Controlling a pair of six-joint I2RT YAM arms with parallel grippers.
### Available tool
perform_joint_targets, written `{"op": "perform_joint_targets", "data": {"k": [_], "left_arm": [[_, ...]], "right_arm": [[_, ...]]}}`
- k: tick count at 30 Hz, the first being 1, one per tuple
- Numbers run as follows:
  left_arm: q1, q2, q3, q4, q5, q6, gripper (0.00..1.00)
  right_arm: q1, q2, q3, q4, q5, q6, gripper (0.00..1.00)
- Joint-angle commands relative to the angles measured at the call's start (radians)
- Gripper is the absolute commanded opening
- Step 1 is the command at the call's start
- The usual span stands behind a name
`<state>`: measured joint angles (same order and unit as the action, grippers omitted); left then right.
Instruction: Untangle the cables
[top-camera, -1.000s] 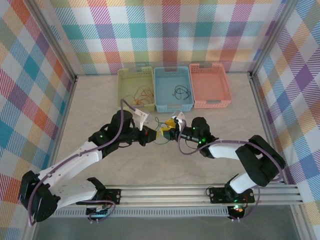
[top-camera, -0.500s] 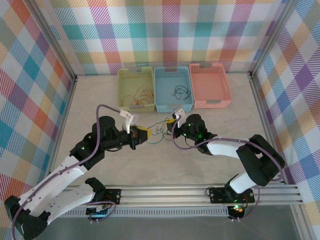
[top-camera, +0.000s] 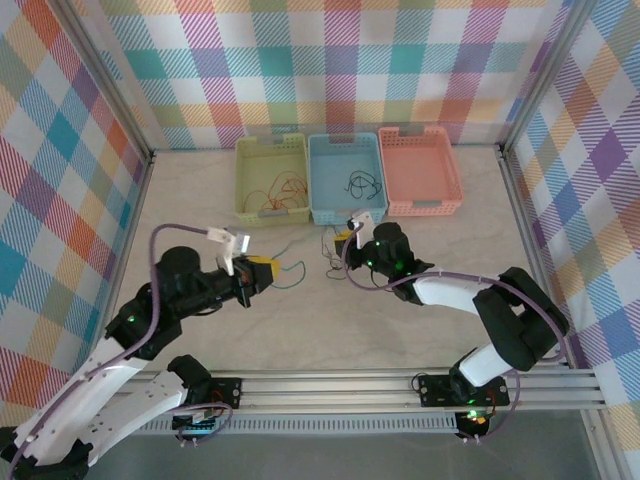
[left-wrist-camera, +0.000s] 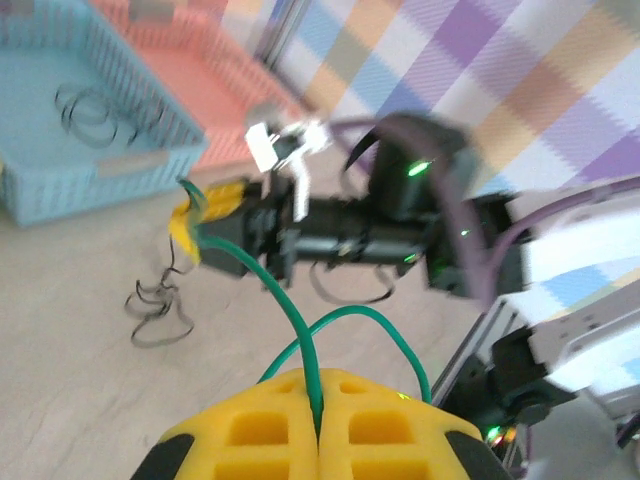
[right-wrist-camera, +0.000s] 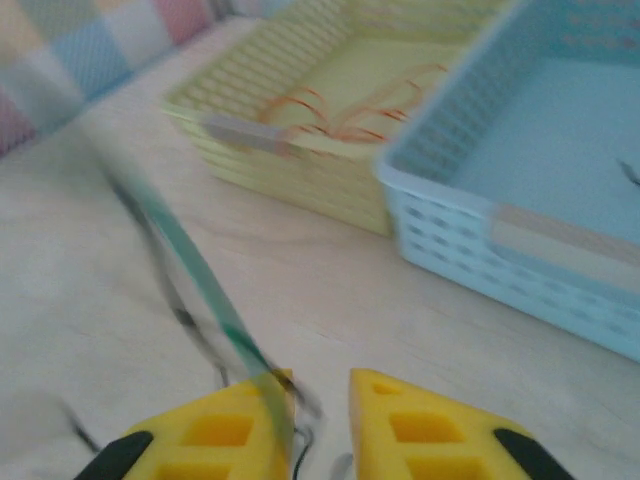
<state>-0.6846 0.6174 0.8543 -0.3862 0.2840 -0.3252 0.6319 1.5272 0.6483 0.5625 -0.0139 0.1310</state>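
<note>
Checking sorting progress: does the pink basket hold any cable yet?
No, in the top view the pink basket shows a bare floor, while orange cables lie in the green basket.

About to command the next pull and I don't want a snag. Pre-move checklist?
1. Left gripper shut on the thin green wire: ok.
2. Right gripper gripping that wire: cannot tell; jaws apart, wire crosses one finger.
3. Green wire clear of the thin black wires lying on the beige table: cannot tell.
4. Both grippers clear of the yellow-green plastic basket and blue plastic basket: ok.
</note>
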Motion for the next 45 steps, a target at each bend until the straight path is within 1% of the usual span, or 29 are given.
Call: {"op": "perform_joint_targets", "data": {"k": [1, 3, 8, 10, 11, 12, 13, 15, 19, 22, 24, 26, 29, 33, 36, 42, 45], "left_arm": [[-0.012, -0.031, 0.068, 0.079, 0.048, -0.017, 0.00], [-0.011, -0.031, 0.069, 0.087, 0.052, -0.021, 0.00], [-0.010, -0.014, 0.077, 0.091, 0.059, -0.024, 0.00], [-0.011, -0.006, 0.076, 0.100, 0.073, -0.025, 0.00], [-0.010, 0.000, 0.075, 0.100, 0.086, -0.023, 0.00], [-0.010, 0.009, 0.075, 0.099, 0.099, -0.018, 0.00], [-0.011, 0.028, 0.079, 0.099, 0.118, -0.010, 0.00], [-0.010, 0.066, 0.083, 0.095, 0.147, 0.001, 0.00], [-0.012, 0.118, 0.060, 0.092, 0.179, 0.015, 0.00], [-0.012, 0.133, 0.007, 0.160, 0.213, -0.009, 0.00], [-0.012, 0.132, -0.013, 0.156, 0.196, -0.010, 0.00], [-0.011, 0.120, -0.035, 0.171, 0.186, -0.015, 0.00], [-0.012, 0.112, -0.047, 0.187, 0.191, -0.022, 0.00], [-0.012, 0.113, -0.042, 0.187, 0.210, -0.029, 0.00], [-0.012, 0.107, -0.045, 0.194, 0.222, -0.031, 0.00], [-0.012, 0.106, -0.058, 0.226, 0.247, -0.052, 0.00], [-0.011, 0.108, -0.063, 0.241, 0.258, -0.055, 0.00]], "right_arm": [[-0.024, 0.023, -0.005, -0.112, 0.108, 0.026, 0.23], [-0.026, 0.023, -0.007, -0.113, 0.112, 0.028, 0.22], [-0.026, 0.015, -0.013, -0.113, 0.134, 0.029, 0.13], [-0.026, 0.008, -0.019, -0.106, 0.147, 0.033, 0.13], [-0.027, 0.000, -0.023, -0.101, 0.147, 0.035, 0.15], [-0.028, -0.011, -0.029, -0.090, 0.144, 0.034, 0.19], [-0.028, -0.028, -0.043, -0.063, 0.134, 0.030, 0.26], [-0.028, -0.070, -0.097, 0.041, 0.106, 0.017, 0.34], [-0.026, -0.148, -0.193, 0.244, 0.023, -0.018, 0.42], [-0.026, -0.215, -0.248, 0.364, -0.116, -0.060, 0.48], [-0.025, -0.263, -0.268, 0.393, -0.210, -0.070, 0.50], [-0.022, -0.298, -0.278, 0.405, -0.276, -0.067, 0.52], [-0.018, -0.304, -0.276, 0.428, -0.366, -0.058, 0.55], [-0.008, -0.248, -0.249, 0.425, -0.423, -0.058, 0.59], [0.003, -0.188, -0.227, 0.433, -0.461, -0.057, 0.60], [0.020, -0.115, -0.190, 0.409, -0.454, -0.046, 0.62], [0.025, -0.072, -0.170, 0.417, -0.477, -0.029, 0.62]]}}
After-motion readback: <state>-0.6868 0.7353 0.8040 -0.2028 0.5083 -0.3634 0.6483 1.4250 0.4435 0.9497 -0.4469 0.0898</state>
